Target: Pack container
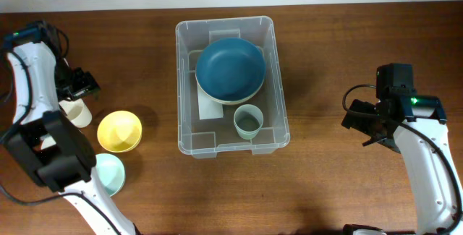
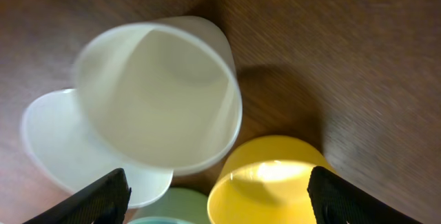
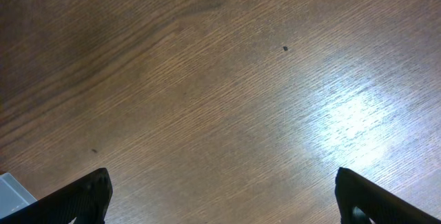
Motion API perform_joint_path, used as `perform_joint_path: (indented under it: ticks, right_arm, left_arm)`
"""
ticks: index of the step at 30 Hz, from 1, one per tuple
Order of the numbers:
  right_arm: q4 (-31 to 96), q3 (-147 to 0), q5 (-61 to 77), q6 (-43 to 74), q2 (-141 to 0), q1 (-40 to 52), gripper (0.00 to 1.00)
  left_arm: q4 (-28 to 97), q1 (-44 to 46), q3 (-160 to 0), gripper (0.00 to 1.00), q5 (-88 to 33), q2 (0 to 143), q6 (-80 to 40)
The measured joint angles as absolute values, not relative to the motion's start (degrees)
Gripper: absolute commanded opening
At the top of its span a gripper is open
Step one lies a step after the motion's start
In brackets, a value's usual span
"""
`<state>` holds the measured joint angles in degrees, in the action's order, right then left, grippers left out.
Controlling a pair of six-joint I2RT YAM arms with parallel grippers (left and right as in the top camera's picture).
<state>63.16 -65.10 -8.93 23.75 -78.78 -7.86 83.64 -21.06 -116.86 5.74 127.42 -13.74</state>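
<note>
The container (image 1: 187, 90) sits mid-table, holding a blue bowl (image 1: 231, 67) and a green cup (image 1: 247, 121). The left gripper (image 2: 220, 200) hangs with its fingers spread wide above a cream cup (image 2: 158, 100) beside a yellow bowl (image 2: 269, 182). The right gripper (image 3: 227, 200), fingers likewise apart, is over the table (image 3: 220, 79), right of the container.
</note>
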Motion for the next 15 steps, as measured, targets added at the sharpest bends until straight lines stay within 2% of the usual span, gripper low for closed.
perform_joint_path:
  ticks: [1,4,6,8,10,15]
  right_arm:
    - [63.2,-65.1,-8.9,23.8,-78.8,-7.9,0.99]
    - [63.2,-65.1,-8.9,23.6,-78.8,-7.9,0.99]
    - [63.2,-65.1,-8.9,23.5,-78.8,-7.9,0.99]
    - [63.2,-65.1,-8.9,23.5,-78.8,-7.9,0.99]
    - [63.2,-65.1,-8.9,23.4,-78.8,-7.9,0.99]
    - [63.2,-65.1,-8.9,23.3,-78.8,-7.9,0.99]
  left_arm:
    - [83.3,-21.1,-116.8,0.81,5.7,128.3,-13.8]
    - [82.0,-21.1,-116.8,0.45,5.8,130.6,-13.8]
    - [80.9,-21.1,-116.8,0.25,5.8,131.4,-13.5]
    - [80.4,-21.1,-116.8,0.11,5.7,131.7,-13.6]
    - [79.9,-21.1,-116.8,0.01,5.8,131.7,-13.1]
    - [79.0,-21.0,-116.8,0.00,5.8,131.7,-13.3]
